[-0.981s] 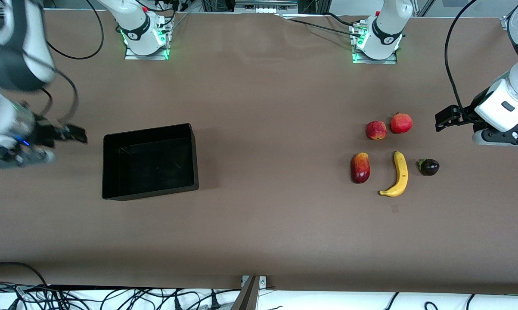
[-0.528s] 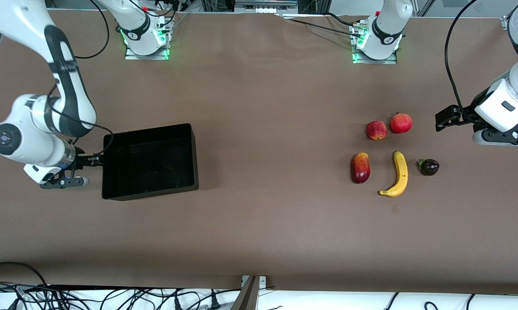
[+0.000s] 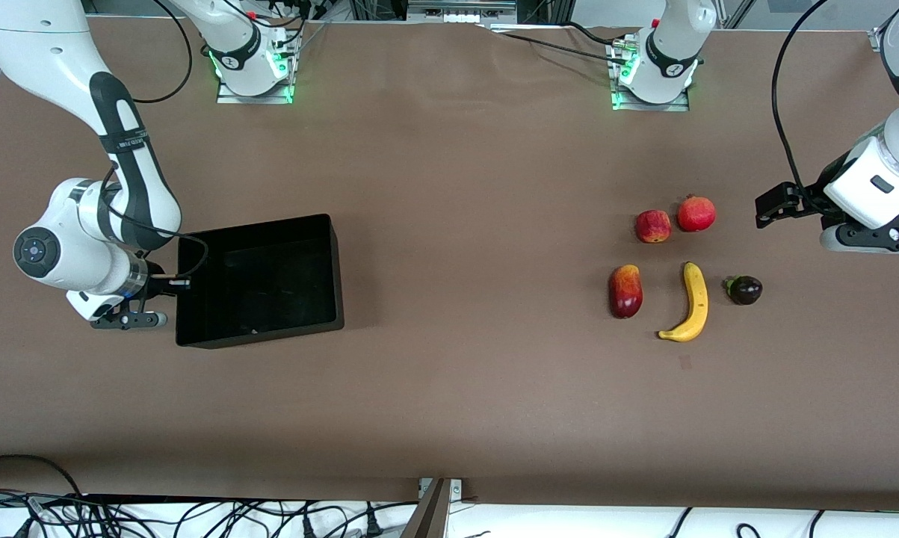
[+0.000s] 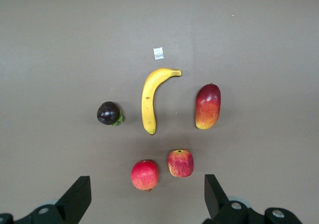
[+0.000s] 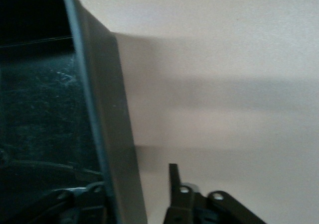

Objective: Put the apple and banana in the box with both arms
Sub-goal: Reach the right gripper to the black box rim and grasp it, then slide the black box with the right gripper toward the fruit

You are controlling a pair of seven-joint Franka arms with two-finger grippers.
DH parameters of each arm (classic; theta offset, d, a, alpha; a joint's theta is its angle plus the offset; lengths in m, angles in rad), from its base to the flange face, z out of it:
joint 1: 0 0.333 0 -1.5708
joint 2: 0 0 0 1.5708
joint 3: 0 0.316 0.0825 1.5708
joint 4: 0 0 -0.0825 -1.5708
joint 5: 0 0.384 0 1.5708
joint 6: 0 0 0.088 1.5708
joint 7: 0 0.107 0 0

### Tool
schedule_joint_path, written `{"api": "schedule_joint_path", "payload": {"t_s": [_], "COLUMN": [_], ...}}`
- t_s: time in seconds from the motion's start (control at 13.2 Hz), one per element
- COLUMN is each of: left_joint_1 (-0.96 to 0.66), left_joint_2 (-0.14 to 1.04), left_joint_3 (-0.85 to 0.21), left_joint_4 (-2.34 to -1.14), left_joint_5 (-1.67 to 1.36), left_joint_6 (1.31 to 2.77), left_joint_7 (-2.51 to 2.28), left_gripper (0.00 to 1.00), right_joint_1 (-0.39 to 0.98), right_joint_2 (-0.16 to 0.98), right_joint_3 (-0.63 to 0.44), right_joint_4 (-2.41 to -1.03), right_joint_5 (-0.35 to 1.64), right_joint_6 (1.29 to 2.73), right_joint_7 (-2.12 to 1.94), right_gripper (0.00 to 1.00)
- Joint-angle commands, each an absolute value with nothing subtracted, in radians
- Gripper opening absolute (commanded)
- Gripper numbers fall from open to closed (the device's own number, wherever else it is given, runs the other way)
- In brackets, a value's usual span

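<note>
Right hand (image 3: 178, 284) straddles the black rectangular plastic box (image 3: 329, 273) wall, fingers not clamped.
Left hand (image 4: 147, 196) spread apart over the small red-yellow apple (image 4: 180, 163); curved yellow banana (image 4: 151, 98) near the apple.

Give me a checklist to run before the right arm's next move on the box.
1. Right gripper straddles the wall of the black open-topped plastic box: ok, one finger inside, one outside.
2. Grip closed on that wall: not ok, a gap shows beside the outer finger.
3. Inner finger touching the wall: cannot tell.
4. Box interior free for fruit: ok.
5. Left gripper open, waiting above the fruits: ok.
6. Small deep-red apple and curved yellow banana lying apart on the table, untouched: ok.
</note>
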State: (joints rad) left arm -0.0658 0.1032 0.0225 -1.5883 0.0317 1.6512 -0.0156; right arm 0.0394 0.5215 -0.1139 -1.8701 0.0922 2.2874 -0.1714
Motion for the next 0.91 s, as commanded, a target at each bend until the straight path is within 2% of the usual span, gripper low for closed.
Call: {"api": "schedule_joint_path", "payload": {"t_s": [0.0, 0.23, 0.38, 0.83], "left_joint_1": [-0.067, -0.067, -0.066, -0.064], "left_joint_2": [0.115, 0.115, 0.115, 0.115], "left_joint_3": [0.023, 0.023, 0.023, 0.025], "left_joint_4": [-1.559, -1.560, -1.560, -1.560], "left_joint_5": [0.040, 0.040, 0.040, 0.038], "left_joint_6": [1.632, 1.632, 1.632, 1.631], "left_joint_7": [-0.002, -0.002, -0.002, -0.002], "left_gripper": [1.00, 1.00, 1.00, 1.00], "right_joint_1": [0.044, 0.081, 0.155, 0.470], "right_joint_2": [0.492, 0.491, 0.512, 0.699], "right_joint_3": [-0.078, -0.013, -0.006, -0.005], "right_joint_4": [-1.833, -1.726, -1.613, -1.370], "right_joint_5": [0.112, 0.113, 0.114, 0.210], "right_joint_6": [2.226, 2.172, 2.079, 2.074], "right_joint_7": [-0.199, -0.187, -0.071, 0.332], "right_gripper": [0.00, 0.00, 0.00, 0.00]}}
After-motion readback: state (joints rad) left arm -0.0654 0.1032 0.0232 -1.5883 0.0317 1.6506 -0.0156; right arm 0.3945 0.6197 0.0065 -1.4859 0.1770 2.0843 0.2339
